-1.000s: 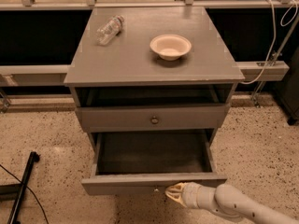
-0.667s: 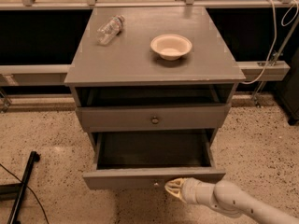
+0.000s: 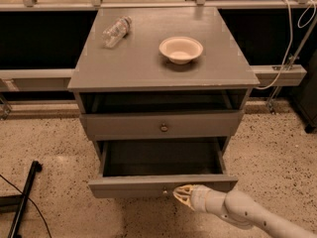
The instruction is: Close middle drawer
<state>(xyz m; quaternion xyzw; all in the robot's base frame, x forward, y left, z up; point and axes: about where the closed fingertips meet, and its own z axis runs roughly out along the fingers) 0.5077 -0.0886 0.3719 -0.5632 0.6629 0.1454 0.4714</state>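
Most of the job is left: the middle drawer stands pulled far out of the desk, its dark, bare inside open to view. On the desk top, a plastic bottle lies on its side at the left and a shallow bowl sits to the right of it; neither has a part in the closing. Below them the upper drawer stands partly open. Further right, the tool is low at the middle drawer's front, just right of centre, its tip touching or all but touching the front panel; its two halves look pressed together, pinching nothing. The pale arm runs away to the lower right. By my judgement contact is about made, and what is left is a straight push inward until the front meets the frame.
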